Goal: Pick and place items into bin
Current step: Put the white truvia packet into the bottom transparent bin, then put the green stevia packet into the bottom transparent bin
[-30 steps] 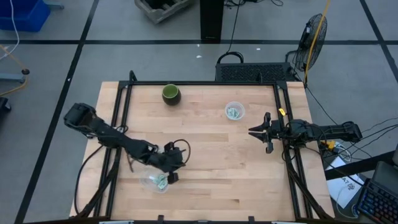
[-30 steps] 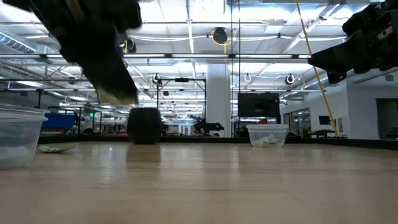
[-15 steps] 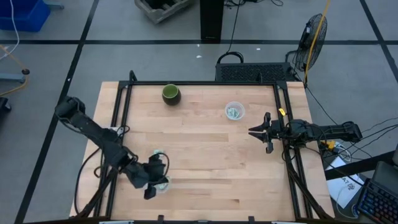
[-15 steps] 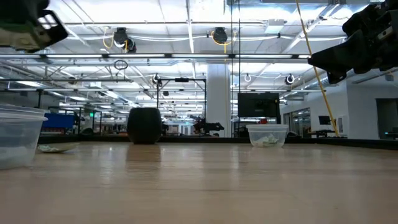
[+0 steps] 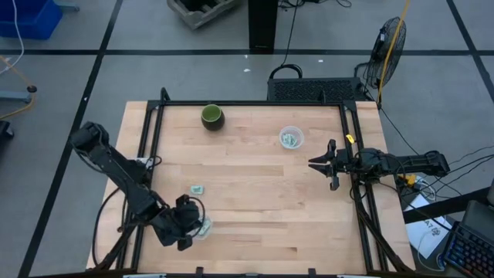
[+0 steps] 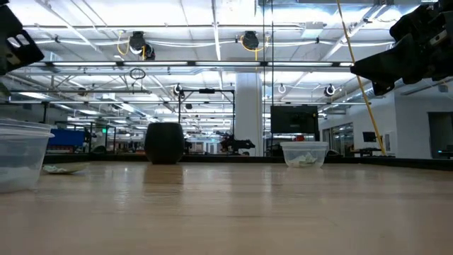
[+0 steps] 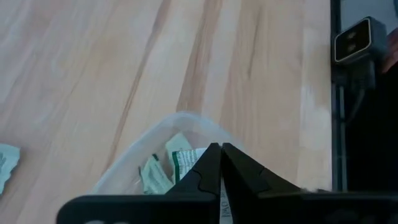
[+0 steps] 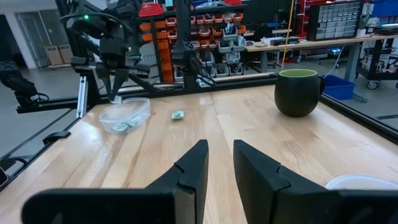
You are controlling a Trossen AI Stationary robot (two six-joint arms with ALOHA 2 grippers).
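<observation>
I see a light wood table (image 5: 255, 208). On it: dark green cup (image 5: 212, 116) at 11 o'clock, clear cup (image 5: 291, 138) at 1, clear bin (image 5: 202, 228) at 7, one loose item (image 5: 198, 189) just beside it.

Left gripper (image 7: 220, 180) overlaps the clear bin (image 7: 155, 146), cut by the frame edge; wrapped items (image 7: 163, 169) inside only partly visible.

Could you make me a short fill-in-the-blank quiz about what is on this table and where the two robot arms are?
1. The left pincer hangs above a clear ____ holding green-and-white packets.
2. One loose packet lies on the ____.
3. The dark green cup stands near the table's far ____.
4. The right pincer waits at the table's ____ side.

Missing words: container; table; edge; right
</observation>
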